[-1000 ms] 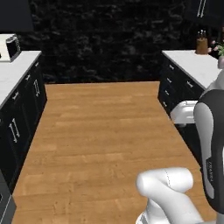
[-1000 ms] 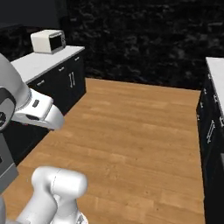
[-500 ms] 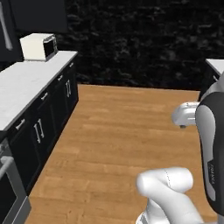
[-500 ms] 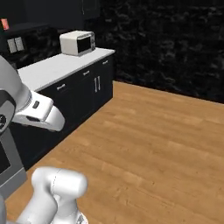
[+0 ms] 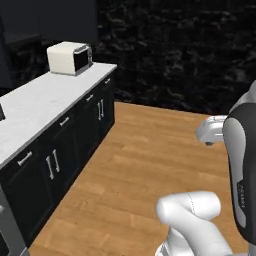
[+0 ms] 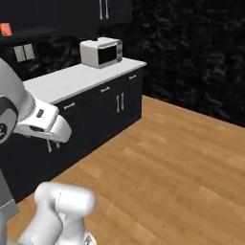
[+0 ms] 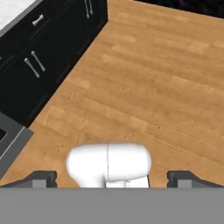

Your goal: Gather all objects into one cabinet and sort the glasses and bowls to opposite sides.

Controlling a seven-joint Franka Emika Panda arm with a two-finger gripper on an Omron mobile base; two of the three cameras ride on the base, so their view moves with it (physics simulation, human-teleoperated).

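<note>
The glasses and the bowls are out of view. My gripper (image 7: 113, 178) is open, its two dark fingertips (image 7: 43, 177) set wide apart with nothing between them, pointing down at the bare wooden floor (image 7: 148, 87). The white hand shows over the floor in the left base view (image 5: 212, 131) and in front of the black lower cupboards in the right base view (image 6: 45, 127). A small orange-red thing (image 6: 5, 29) sits on a dark shelf at the top left edge, too small to identify.
A white counter (image 5: 45, 105) over black lower cupboards (image 6: 110, 107) runs along the left, with a cream microwave (image 5: 70, 57) (image 6: 101, 52) at its far end. Black upper cupboards (image 6: 103, 9) hang above. A grey appliance corner (image 7: 11, 140) lies low left. Dark stone wall behind.
The whole picture has swung: the base has turned left, so the counter with the microwave now stands large and near. The right-hand counter has left the views. The gripper stays open.
</note>
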